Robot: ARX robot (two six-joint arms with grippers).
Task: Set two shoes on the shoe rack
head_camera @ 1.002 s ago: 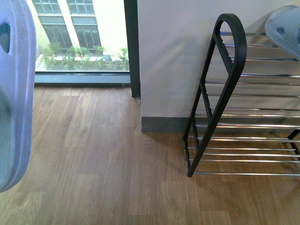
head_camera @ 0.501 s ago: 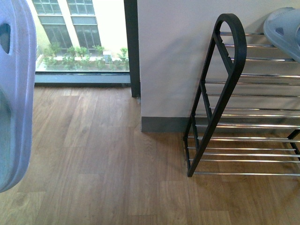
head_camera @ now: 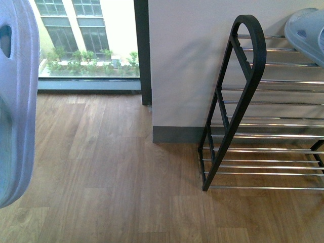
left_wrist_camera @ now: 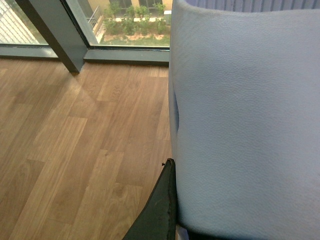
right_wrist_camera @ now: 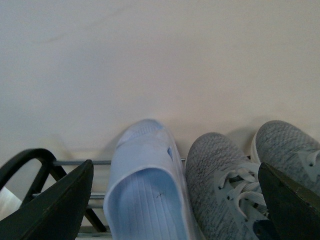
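Right end effector (right_wrist_camera: 175, 210) stood wide open, its dark fingers (right_wrist_camera: 55, 207) at the lower corners of the right wrist frame, holding nothing. Between them, at lower centre, a pale blue slipper (right_wrist_camera: 145, 185) lay on the shoe rack (head_camera: 243, 101), with the two grey knit sneakers (right_wrist_camera: 225, 180) just beside it at lower right. Left end effector (left_wrist_camera: 172, 210) held another pale blue slipper (left_wrist_camera: 245, 120) in the air, gripped shut on its thin edge.

Two grey knit sneakers (right_wrist_camera: 220, 185) (right_wrist_camera: 287, 150) rest side by side, toes toward the wall, on the shoe rack (head_camera: 253, 106), located at 3 o'clock in front view.
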